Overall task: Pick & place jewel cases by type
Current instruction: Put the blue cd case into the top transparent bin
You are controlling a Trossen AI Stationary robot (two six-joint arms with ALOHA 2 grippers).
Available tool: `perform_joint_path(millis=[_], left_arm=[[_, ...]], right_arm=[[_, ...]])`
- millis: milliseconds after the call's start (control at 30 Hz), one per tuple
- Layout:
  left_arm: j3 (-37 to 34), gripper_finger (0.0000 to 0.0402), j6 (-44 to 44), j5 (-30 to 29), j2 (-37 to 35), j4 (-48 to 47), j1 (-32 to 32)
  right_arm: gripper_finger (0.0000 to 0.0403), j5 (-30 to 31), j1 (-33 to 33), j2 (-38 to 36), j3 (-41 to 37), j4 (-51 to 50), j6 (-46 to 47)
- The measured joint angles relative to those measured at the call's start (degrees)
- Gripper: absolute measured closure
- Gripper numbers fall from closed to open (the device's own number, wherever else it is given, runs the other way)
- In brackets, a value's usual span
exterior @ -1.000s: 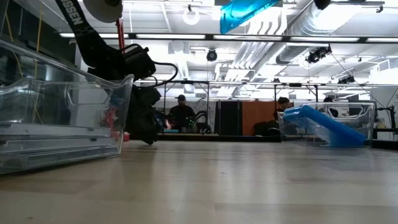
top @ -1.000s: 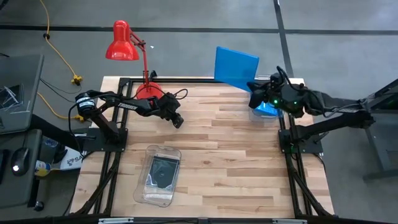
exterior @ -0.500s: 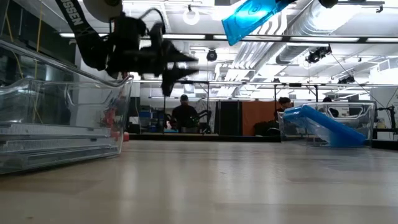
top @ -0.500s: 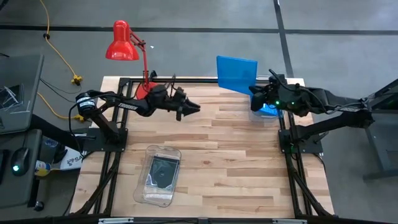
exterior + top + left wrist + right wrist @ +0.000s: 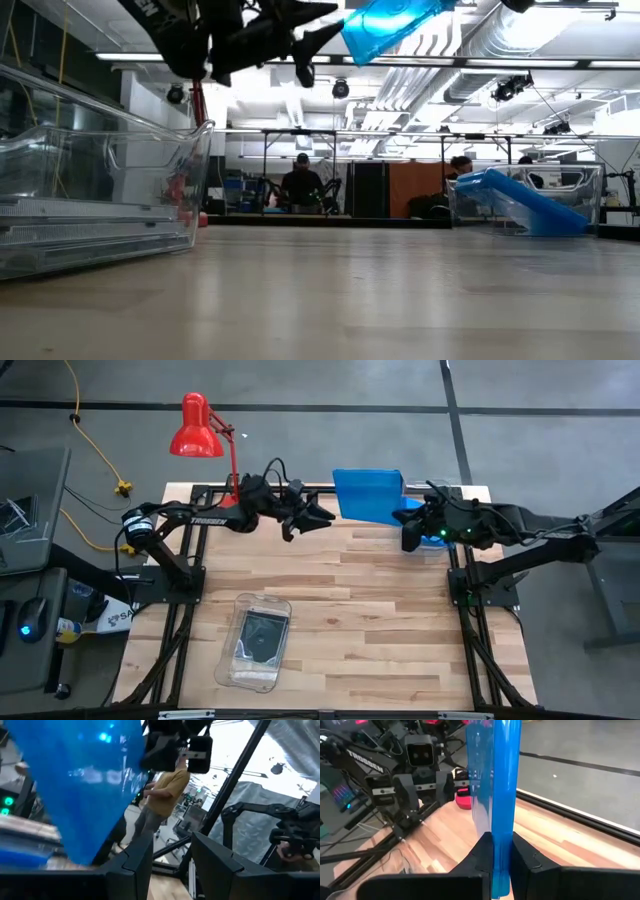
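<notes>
Blue case (image 5: 368, 494): thin flat square, held in the air above the far edge of the tabletop (image 5: 340, 610). In the low view it shows high up, tilted (image 5: 385, 25); in the right wrist view it stands edge-on (image 5: 500, 795); in the left wrist view its broad blue face fills the upper left side (image 5: 75, 785).

Right gripper (image 5: 410, 520): at the far right of the tabletop; fingers (image 5: 527, 862) pinched narrow on the lower edge of the blue case, one on each face.

Left gripper (image 5: 322, 517): raised at the far middle of the tabletop, pointing at the blue case and just beside its left edge. Fingers (image 5: 220, 865) partly spread with a gap between them, nothing in the gap; contact with the case cannot be told. Seen high in the low view (image 5: 315, 30), close to the case.

Right bin (image 5: 525, 200): clear plastic, at the far right of the tabletop, under the right arm; blue cases (image 5: 530, 205) lean inside it.

Left bin (image 5: 255, 640): clear plastic, on the near left part of the tabletop; a dark case (image 5: 262, 635) with a faint disc lies flat inside.

Lamp (image 5: 200, 430): red, at the far left corner.

Person (image 5: 162, 795): in a yellow shirt, standing in the room beyond the table, seen in the left wrist view.
</notes>
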Motion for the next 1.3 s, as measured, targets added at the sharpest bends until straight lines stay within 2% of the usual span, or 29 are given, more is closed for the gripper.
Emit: perform_joint_path(millis=[167,433,867,1167,1300], left_arm=[[2.57,0.0269,2.83,0.00,-0.02,-4.78,0.00],[2.88,0.0269,10.06,-1.66,-0.07,-14.59,-0.02],[2.88,0.0269,17.12,-2.66,-0.07,-15.63,0.04],[2.88,0.0269,24.73,-5.68,-0.07,-22.84,0.09],[2.88,0.0269,23.71,-7.40,-0.07,-23.57,0.09]], right_arm=[[0.0387,-1.26,1.14,0.02,0.00,3.14,-1.63],[0.0387,-2.34,2.15,0.02,-0.02,4.28,-3.02],[0.0387,-5.40,2.15,-0.17,-0.02,4.49,-2.82],[0.0387,-6.39,2.24,-2.15,-0.02,2.83,-2.95],[0.0387,-5.91,2.19,-3.11,-0.02,0.72,-2.97]])
